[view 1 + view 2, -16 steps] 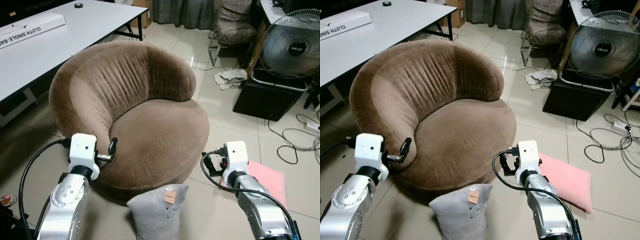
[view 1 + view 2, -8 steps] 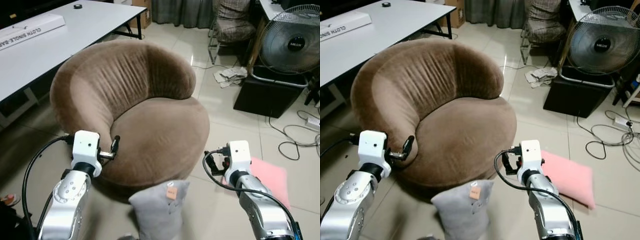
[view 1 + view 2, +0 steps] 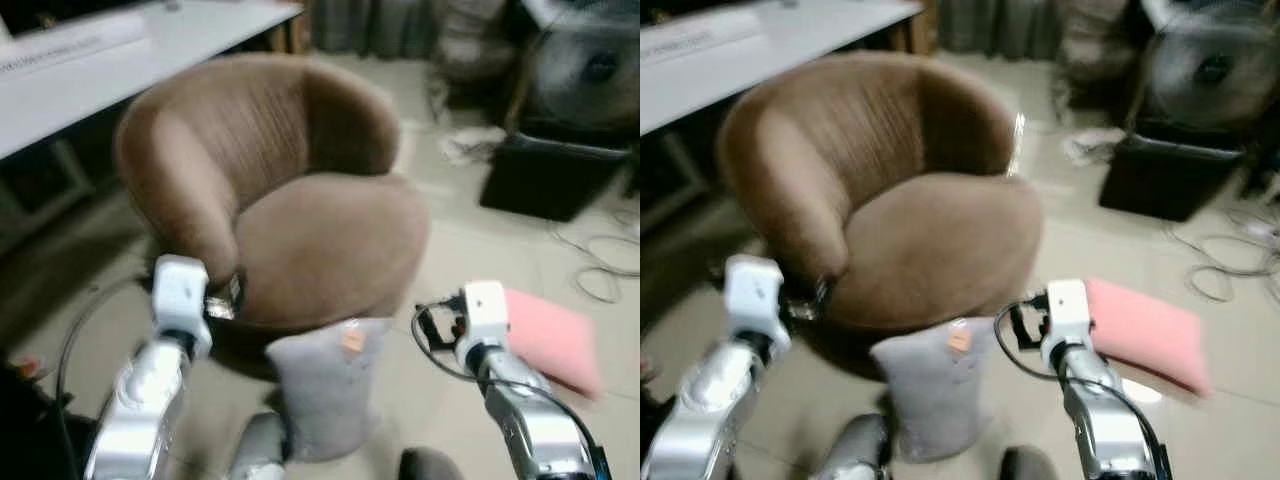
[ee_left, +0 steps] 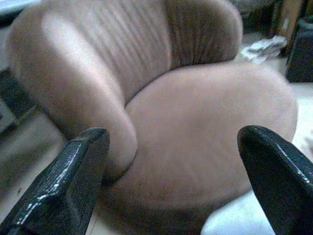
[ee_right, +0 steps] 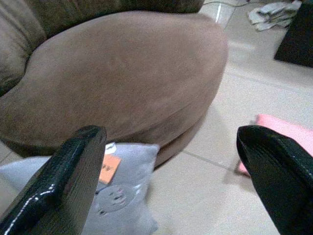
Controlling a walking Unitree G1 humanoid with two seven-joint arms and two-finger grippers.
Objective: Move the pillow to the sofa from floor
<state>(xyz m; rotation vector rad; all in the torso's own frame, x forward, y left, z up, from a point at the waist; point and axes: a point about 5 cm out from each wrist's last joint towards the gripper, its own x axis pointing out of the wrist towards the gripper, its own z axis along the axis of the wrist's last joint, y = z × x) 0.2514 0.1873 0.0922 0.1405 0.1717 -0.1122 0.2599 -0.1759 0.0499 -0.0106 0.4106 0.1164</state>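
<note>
A grey pillow with an orange tag stands on the tiled floor, against the front of the round brown sofa. My left gripper is open, raised beside the sofa's left arm, left of the pillow. In the left wrist view its fingers frame the sofa seat. My right gripper is open, to the right of the pillow. In the right wrist view the grey pillow lies low at the left, partly behind the left finger. A pink pillow lies on the floor further right.
The head views are blurred. A white table stands at the back left. A fan, a black box, cables and crumpled cloths sit at the back right. My own legs show at the bottom edge.
The whole picture has shifted and blurred, so the camera has moved; the grey pillow now sits higher in the frame. Both arms hold about the same pose, with both grippers still open.
</note>
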